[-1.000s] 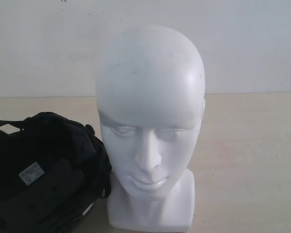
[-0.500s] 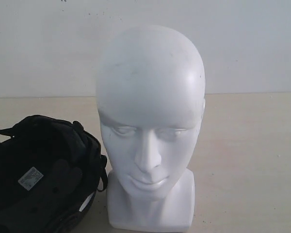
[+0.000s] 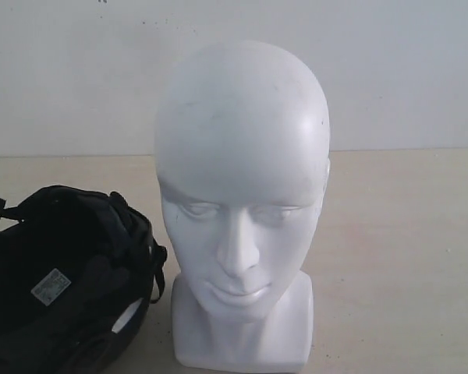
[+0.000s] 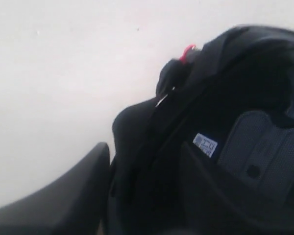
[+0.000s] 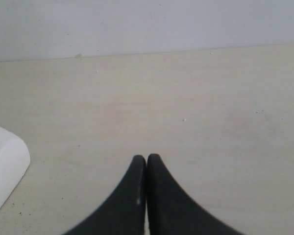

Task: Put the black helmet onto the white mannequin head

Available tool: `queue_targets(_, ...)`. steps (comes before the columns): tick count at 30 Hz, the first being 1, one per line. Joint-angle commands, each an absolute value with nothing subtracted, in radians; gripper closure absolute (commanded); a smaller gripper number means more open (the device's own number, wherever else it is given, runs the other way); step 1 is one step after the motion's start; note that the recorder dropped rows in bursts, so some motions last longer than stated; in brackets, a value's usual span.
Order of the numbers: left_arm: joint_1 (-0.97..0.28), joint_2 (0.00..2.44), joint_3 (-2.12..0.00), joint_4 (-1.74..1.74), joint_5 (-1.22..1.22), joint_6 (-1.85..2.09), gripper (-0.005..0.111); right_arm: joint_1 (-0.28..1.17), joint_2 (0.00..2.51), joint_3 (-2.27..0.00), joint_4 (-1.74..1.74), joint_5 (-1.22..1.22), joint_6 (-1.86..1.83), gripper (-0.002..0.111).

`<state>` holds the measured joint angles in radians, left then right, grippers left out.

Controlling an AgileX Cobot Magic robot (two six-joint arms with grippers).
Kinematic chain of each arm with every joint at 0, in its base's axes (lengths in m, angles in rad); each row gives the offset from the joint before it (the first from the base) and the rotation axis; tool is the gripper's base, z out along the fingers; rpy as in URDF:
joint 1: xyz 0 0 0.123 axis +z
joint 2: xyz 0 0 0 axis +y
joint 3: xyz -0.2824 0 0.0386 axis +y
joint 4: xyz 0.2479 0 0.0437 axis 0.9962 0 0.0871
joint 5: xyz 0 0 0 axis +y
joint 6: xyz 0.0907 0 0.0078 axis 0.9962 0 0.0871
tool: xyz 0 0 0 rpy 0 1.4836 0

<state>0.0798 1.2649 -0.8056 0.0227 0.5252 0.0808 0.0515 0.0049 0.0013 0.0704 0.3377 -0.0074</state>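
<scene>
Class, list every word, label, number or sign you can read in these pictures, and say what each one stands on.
Inside the matte black open-face helmet, a small white sticker on the lining: dark print, too small and blurred to read in the exterior or the left wrist view.
On the smooth white mannequin head: no writing.
No other text, number or sign is visible.

1. The mannequin head (image 3: 242, 202) stands upright on the table (image 3: 398, 257), at the centre of the exterior view, facing the camera.
2. The helmet (image 3: 70, 273) sits to the left of the mannequin head, low and just beside its base, with the opening turned towards the camera.
3. The wall (image 3: 62, 70) stands behind both, at the table's far edge.
4. The right gripper (image 5: 146, 159) is above bare table, apart from the base.
</scene>
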Motion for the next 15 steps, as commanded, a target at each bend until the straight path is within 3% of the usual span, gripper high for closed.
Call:
queue_targets(1,0.077,1.250,-0.894,0.031,0.614,0.072,0.063,0.050,0.000,0.000,0.071,0.334,-0.007,0.108)
queue_targets(15,0.003,1.153,-1.006,-0.296,0.998,0.446,0.063,0.050,0.000,0.000,0.071,0.334,-0.007,0.108)
